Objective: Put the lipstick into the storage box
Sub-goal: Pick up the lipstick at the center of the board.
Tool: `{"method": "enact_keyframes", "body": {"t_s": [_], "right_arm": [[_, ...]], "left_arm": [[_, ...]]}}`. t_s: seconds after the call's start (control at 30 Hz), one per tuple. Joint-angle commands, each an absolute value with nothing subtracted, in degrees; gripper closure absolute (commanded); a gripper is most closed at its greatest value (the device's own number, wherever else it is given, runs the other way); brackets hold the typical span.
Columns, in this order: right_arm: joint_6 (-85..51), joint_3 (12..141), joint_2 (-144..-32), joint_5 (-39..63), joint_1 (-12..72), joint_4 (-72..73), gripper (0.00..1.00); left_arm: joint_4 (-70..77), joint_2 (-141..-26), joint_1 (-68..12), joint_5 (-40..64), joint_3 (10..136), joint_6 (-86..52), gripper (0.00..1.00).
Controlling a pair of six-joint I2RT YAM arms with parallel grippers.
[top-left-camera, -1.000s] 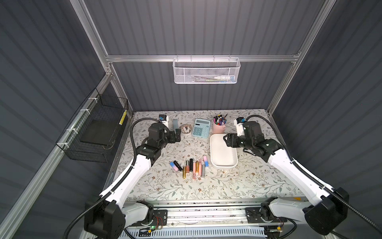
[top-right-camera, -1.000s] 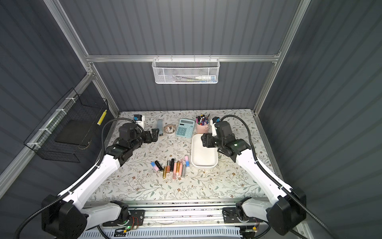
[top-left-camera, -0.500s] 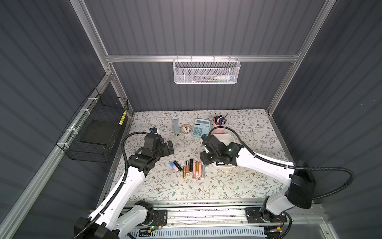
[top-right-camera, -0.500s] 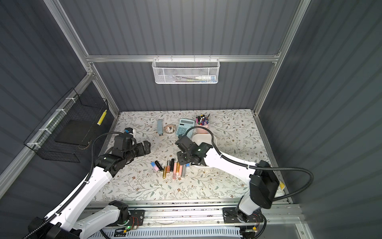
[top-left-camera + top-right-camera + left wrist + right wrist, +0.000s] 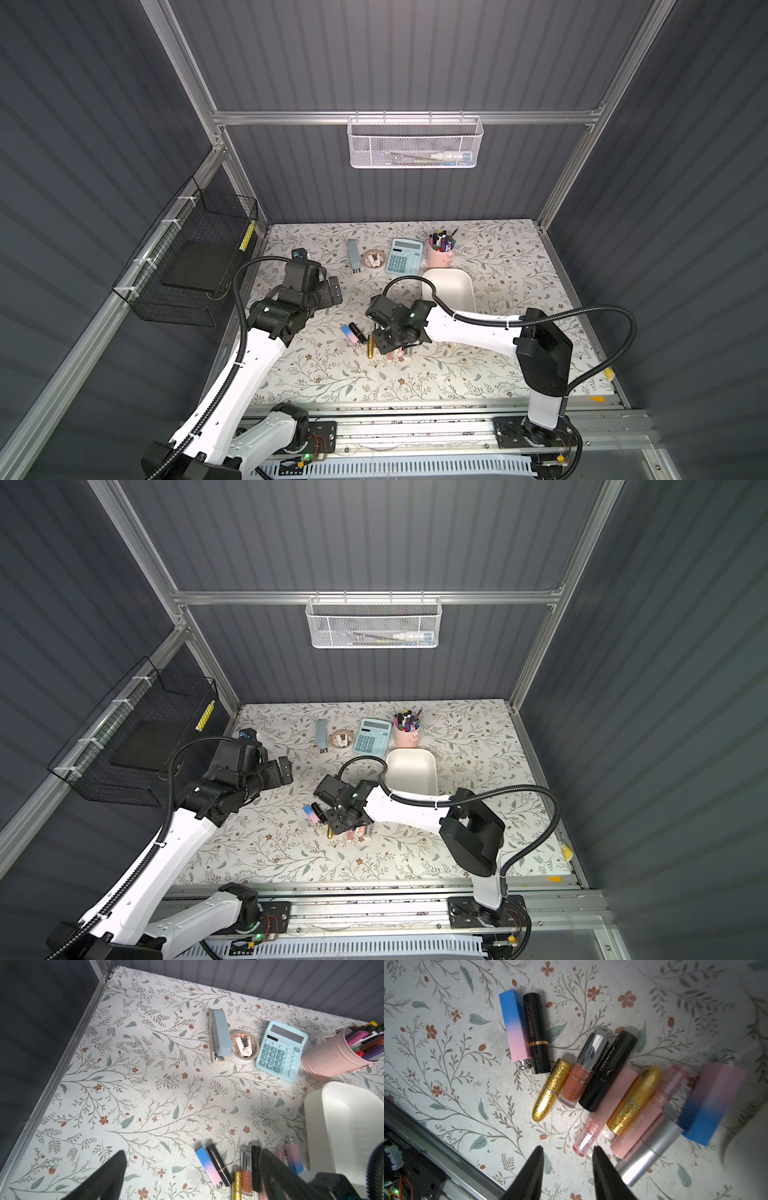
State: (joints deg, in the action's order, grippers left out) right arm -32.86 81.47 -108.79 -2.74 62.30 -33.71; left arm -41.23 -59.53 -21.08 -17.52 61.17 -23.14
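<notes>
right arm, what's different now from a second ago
The right gripper swung from the back, by the plain white shallow storage box, forward over the row of lipstick tubes, its jaws narrowing around nothing. The open left gripper drew slightly back toward its base. Lipsticks and box stayed put.

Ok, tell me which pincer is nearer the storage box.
Right. The right pincer hovers over the lipsticks beside the near corner of the storage box; the left pincer is farther off, out to its side.
</notes>
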Motion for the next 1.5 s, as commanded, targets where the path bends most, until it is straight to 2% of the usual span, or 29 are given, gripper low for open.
{"method": "enact_keyframes", "body": {"t_s": [0.0, 0.63, 1.27, 1.47], "right_arm": [[-34.5, 84.3, -110.6, -0.8, 63.0, -33.7, 0.58], [-36.4, 91.5, -120.0, 0.5, 64.7, -37.0, 0.59], [-38.3, 91.2, -122.7, 1.1, 63.6, -36.6, 0.66], [-38.8, 91.1, -123.0, 1.0, 63.0, -36.2, 0.65]], "left_arm": [[-43.9, -58.0, -21.3, -19.3, 61.2, -22.3, 0.00], [-44.4, -55.0, -21.3, -20.5, 60.5, -22.4, 0.00], [-43.8, -53.3, -21.3, -21.1, 60.0, -22.3, 0.00], [-43.9, -53.8, -21.3, -21.3, 59.9, -22.4, 0.00]]}}
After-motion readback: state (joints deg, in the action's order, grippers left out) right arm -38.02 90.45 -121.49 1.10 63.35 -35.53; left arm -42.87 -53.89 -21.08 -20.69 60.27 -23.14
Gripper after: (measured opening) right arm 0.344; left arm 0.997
